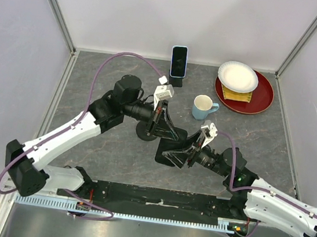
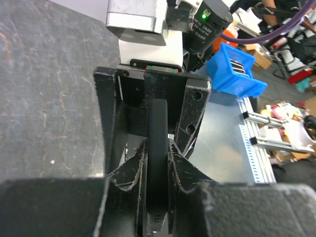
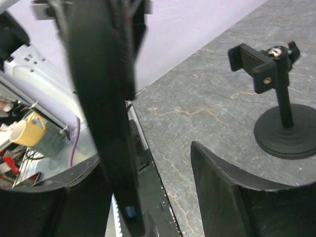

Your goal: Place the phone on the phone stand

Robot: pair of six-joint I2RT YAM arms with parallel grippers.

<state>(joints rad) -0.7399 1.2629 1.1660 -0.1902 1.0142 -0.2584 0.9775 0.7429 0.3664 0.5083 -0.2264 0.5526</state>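
Note:
A black phone (image 1: 172, 149) is held edge-up above the table's middle between both grippers. My left gripper (image 1: 164, 131) is shut on it; in the left wrist view its fingertips (image 2: 134, 165) press both faces of the thin phone (image 2: 158, 118). My right gripper (image 1: 187, 154) is open around the phone's other end; in the right wrist view the phone (image 3: 106, 123) lies against its left finger, with the right finger (image 3: 222, 182) well apart. The black phone stand (image 3: 276, 94), with a clamp on a round base, stands empty on the table (image 1: 145, 132) under my left gripper.
A blue-cased phone (image 1: 179, 61) stands upright on a small holder at the back wall. A light blue mug (image 1: 203, 107) sits right of centre. A red plate (image 1: 262, 99) with a white dish (image 1: 237, 76) and a yellow item is at the back right.

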